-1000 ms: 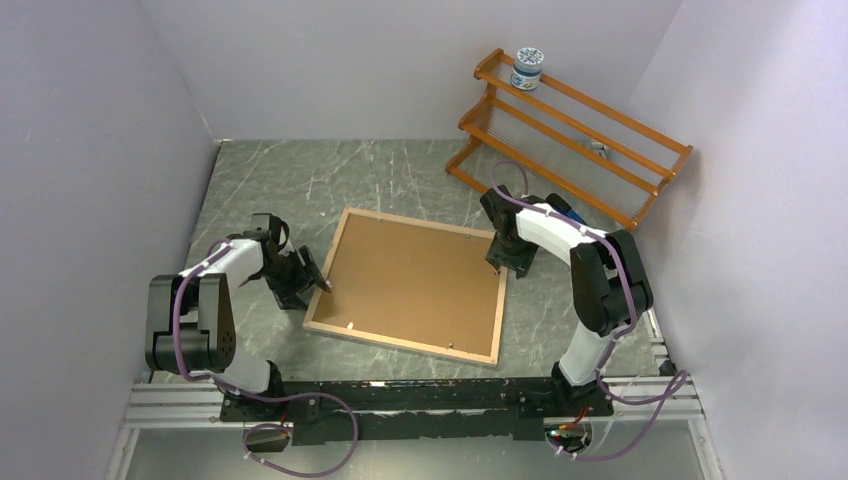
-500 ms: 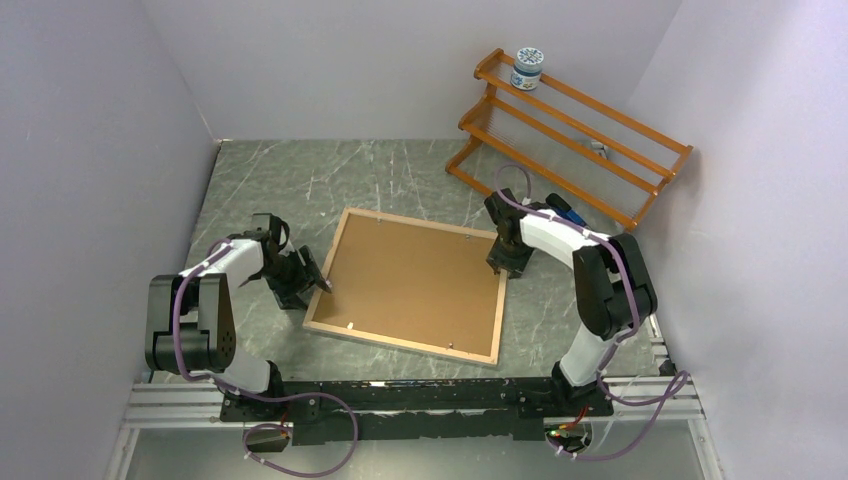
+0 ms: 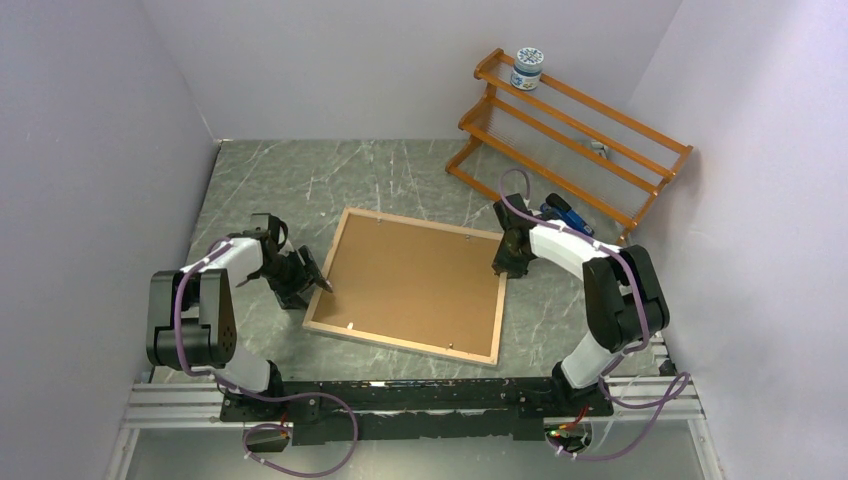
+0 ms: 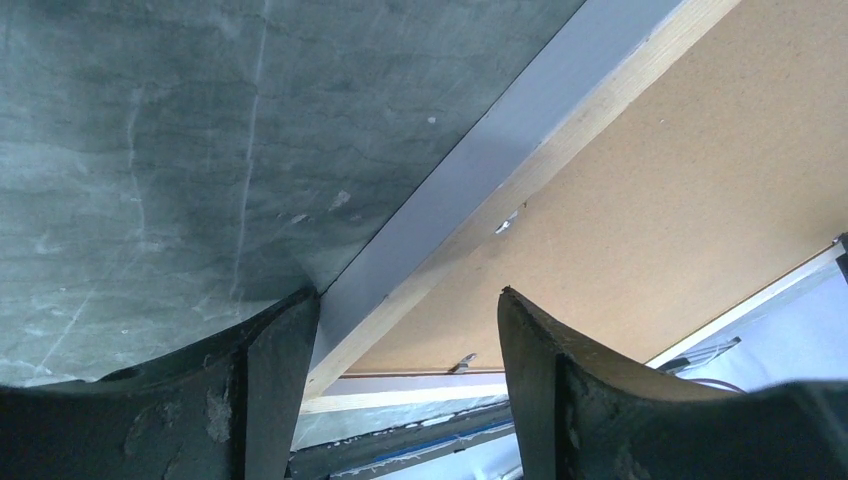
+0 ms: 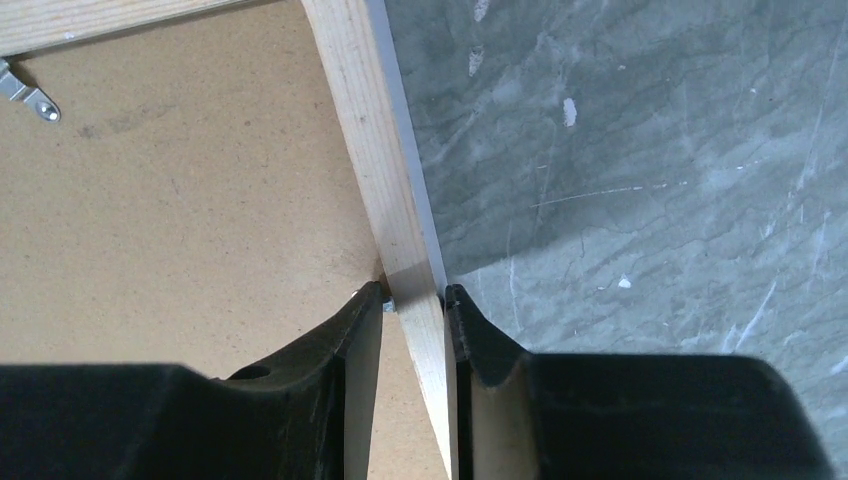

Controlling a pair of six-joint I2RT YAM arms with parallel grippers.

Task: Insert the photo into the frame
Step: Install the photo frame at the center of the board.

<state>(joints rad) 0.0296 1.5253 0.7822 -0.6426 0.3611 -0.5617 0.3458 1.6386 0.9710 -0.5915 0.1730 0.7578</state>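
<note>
The frame [image 3: 400, 343] lies face down on the table, its light wood rim around a brown backing panel [image 3: 415, 283]. The photo is out of view. My left gripper [image 3: 318, 285] is open astride the frame's left rim [image 4: 500, 150], one finger [image 4: 285, 360] on the table side and the other over the panel. The left gripper [image 4: 408, 295] holds nothing. My right gripper [image 3: 505, 268] stands at the right rim. In the right wrist view that gripper [image 5: 414, 290] is shut on the wood rim [image 5: 360, 130], a finger pressed to each side.
An orange wooden rack [image 3: 570, 125] leans at the back right with a blue-and-white jar [image 3: 527, 68] on top. A small blue object [image 3: 562, 212] lies by the rack's foot. Metal tabs [image 5: 25, 95] sit along the panel's edge. Walls close in on three sides.
My right gripper's jaws have closed in on the frame's right rim, and that arm's elbow has swung a little rightward. The left arm and the frame have stayed put.
</note>
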